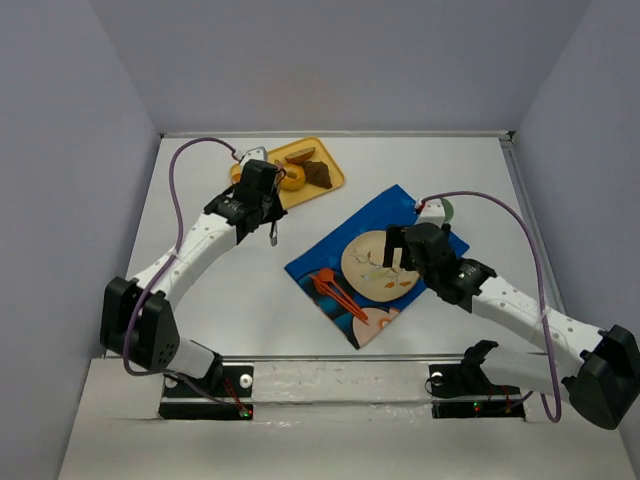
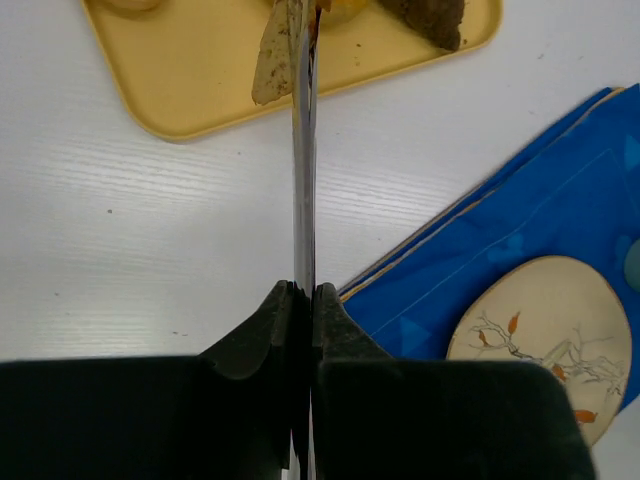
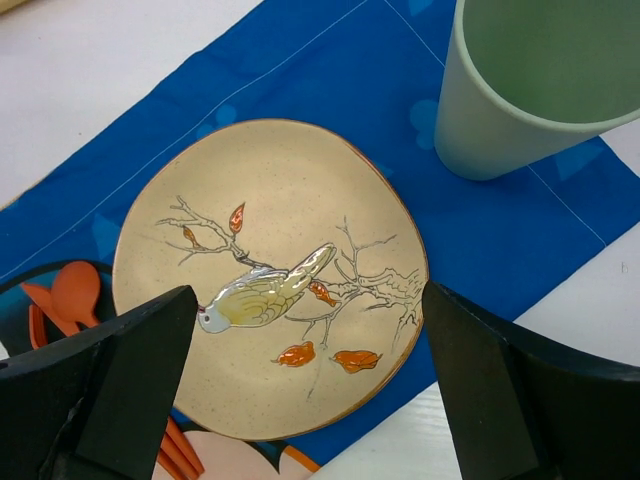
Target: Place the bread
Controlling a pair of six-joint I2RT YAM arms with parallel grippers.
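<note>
My left gripper [image 2: 303,290] [image 1: 268,205] is shut on a pair of thin metal tongs [image 2: 303,180], seen edge-on and reaching out to the yellow tray [image 2: 190,90] [image 1: 335,175]. The bread [image 2: 268,60], a tan speckled slice, stands tilted on edge against the left side of the tongs' tip, over the tray. In the top view the gripper hides it. My right gripper [image 3: 308,295] [image 1: 400,250] hangs open over the beige bird-painted plate [image 3: 270,200] [image 1: 372,262], with nothing between its fingers.
The plate lies on a blue placemat [image 1: 400,205] [image 2: 520,220]. A pale green cup [image 3: 530,90] stands at the mat's far corner and orange utensils [image 1: 335,290] at its near end. The tray also holds a ring doughnut [image 1: 292,178], a dark brown chunk [image 1: 320,174] and another tan piece [image 1: 300,155].
</note>
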